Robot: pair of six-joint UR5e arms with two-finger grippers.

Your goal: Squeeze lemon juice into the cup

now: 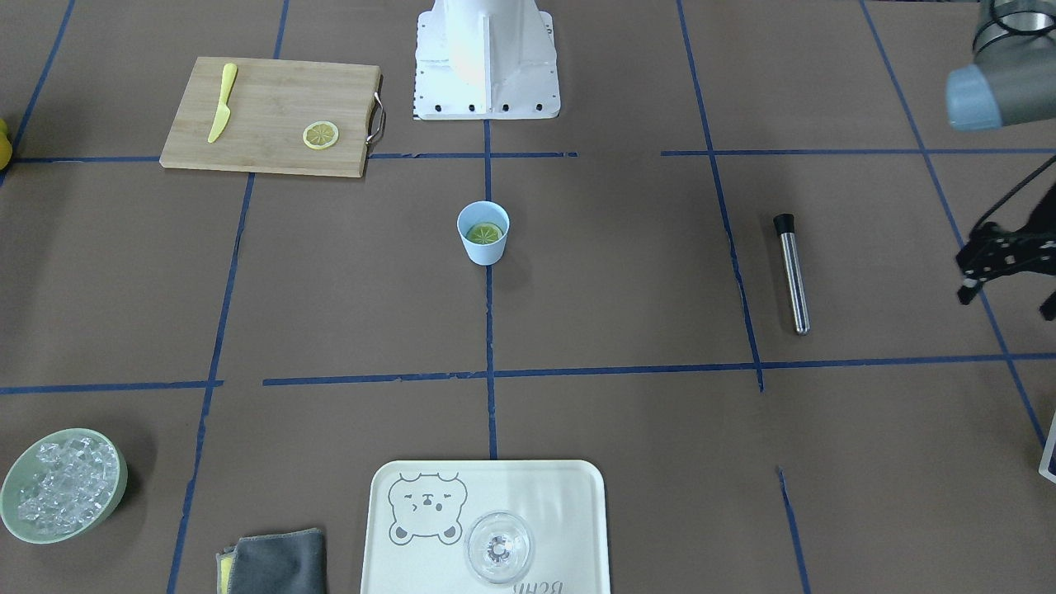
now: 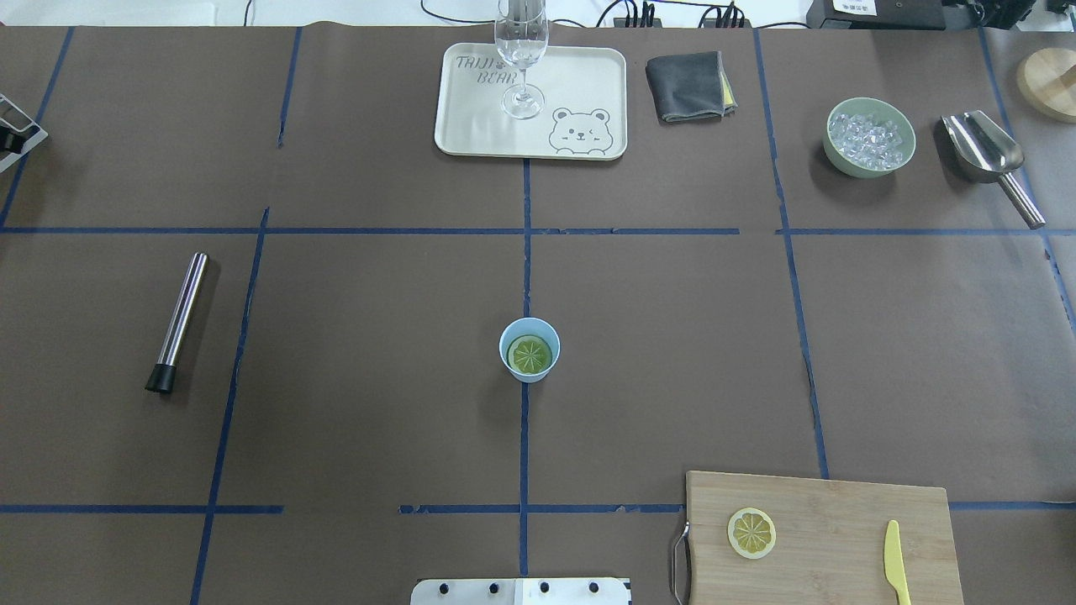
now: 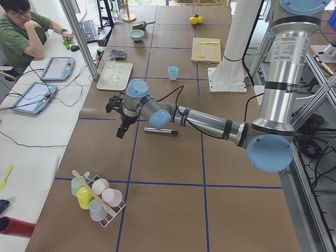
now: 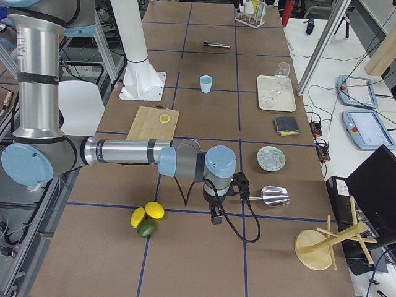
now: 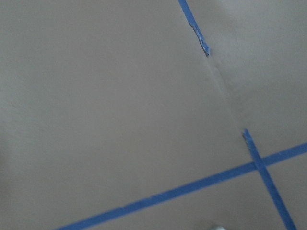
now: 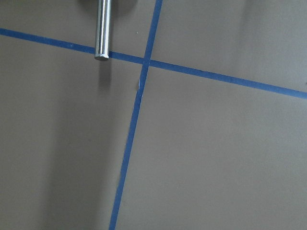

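Observation:
The light-blue cup stands upright at the table's middle, also in the overhead view. A lime slice lies flat inside it. A lemon slice lies on the wooden cutting board, also in the overhead view. My left gripper hangs far off at the table's end on my left, fingers apart and empty, beyond the muddler. My right gripper shows only in the exterior right view, near the scoop; it is open.
A yellow knife lies on the board. A steel muddler lies on my left. At the far edge are a bear tray with a wine glass, a grey cloth, a green ice bowl and a scoop.

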